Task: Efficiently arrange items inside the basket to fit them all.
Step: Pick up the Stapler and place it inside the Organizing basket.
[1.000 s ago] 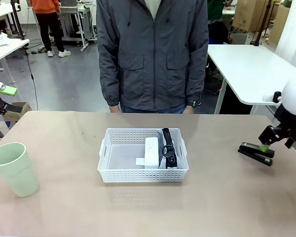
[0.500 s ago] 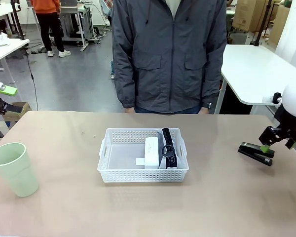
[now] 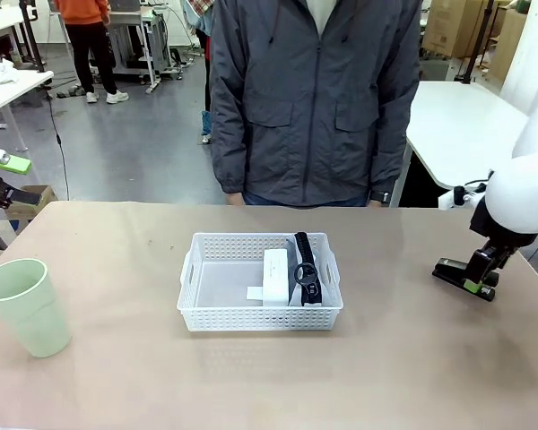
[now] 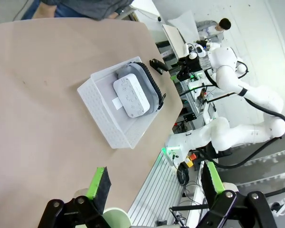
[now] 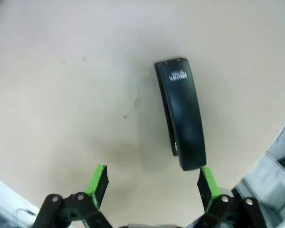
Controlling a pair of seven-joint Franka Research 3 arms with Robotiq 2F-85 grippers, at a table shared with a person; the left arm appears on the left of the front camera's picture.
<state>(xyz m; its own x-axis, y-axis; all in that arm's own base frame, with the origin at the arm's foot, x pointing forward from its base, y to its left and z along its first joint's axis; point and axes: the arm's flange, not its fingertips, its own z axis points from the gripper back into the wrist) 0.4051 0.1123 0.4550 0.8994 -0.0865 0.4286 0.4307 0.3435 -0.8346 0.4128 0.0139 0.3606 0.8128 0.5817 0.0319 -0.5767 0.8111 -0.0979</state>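
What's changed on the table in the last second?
The right gripper came down closer over the black stapler, jaws open, nothing gripped. The person stepped toward the robot's right. The white perforated plastic basket, pale green plastic cup and stapler stayed put.

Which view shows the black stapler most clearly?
The right wrist view: the black stapler lies whole, seen from above, by the open right gripper. The front view shows it small, partly behind that gripper. In the left wrist view it is a tiny dark shape.
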